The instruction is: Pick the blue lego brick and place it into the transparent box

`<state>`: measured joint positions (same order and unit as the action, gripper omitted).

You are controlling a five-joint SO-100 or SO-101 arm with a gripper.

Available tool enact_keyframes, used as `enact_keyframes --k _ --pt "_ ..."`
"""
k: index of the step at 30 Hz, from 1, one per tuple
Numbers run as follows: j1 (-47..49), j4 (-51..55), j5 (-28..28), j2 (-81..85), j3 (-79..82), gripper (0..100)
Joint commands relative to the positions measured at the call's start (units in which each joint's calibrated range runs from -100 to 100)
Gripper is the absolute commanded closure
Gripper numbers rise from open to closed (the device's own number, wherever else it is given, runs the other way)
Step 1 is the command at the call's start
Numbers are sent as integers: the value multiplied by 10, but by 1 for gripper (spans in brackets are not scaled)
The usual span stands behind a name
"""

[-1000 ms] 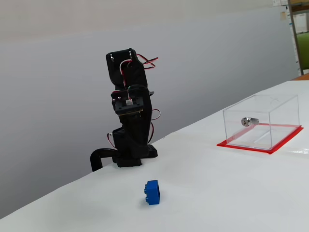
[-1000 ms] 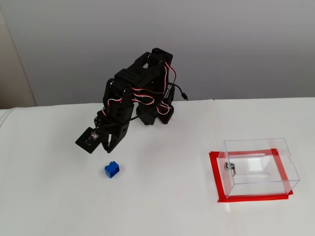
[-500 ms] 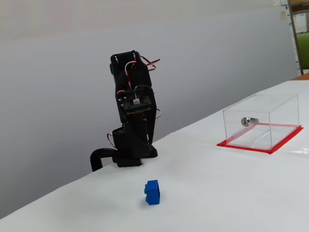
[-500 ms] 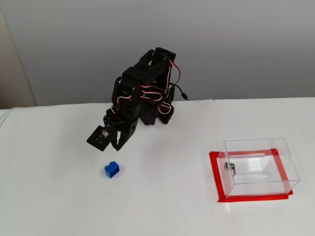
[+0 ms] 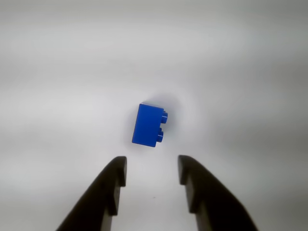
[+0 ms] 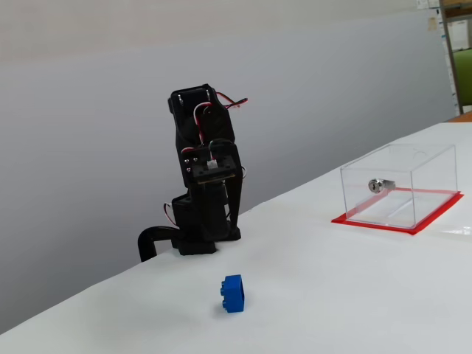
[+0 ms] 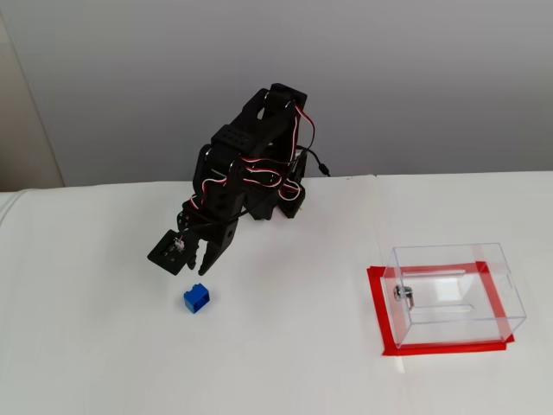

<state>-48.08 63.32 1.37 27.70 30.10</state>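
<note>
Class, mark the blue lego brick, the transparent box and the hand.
blue lego brick (image 5: 147,125), wrist view, its broad side face.
transparent box (image 7: 497,298), a fixed view, right wall.
hand (image 5: 151,171), wrist view, midway between fingertips.

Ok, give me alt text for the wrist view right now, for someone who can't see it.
The blue lego brick lies on its side on a plain white table, studs pointing right, just beyond the open gripper. The two black fingers rise from the bottom edge, not touching the brick. Nothing else is in view.
</note>
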Motion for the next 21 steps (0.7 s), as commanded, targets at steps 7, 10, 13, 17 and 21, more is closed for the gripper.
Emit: enact_keyframes --k 7,10,13,17,21 --pt "-4 -23 -41 -33 2 73" --pt "-4 -40 -41 -53 2 72" --pt "-2 -55 -39 -69 -2 72" --pt "1 -65 -39 -90 2 72" --pt "4 -70 -37 -109 4 72"
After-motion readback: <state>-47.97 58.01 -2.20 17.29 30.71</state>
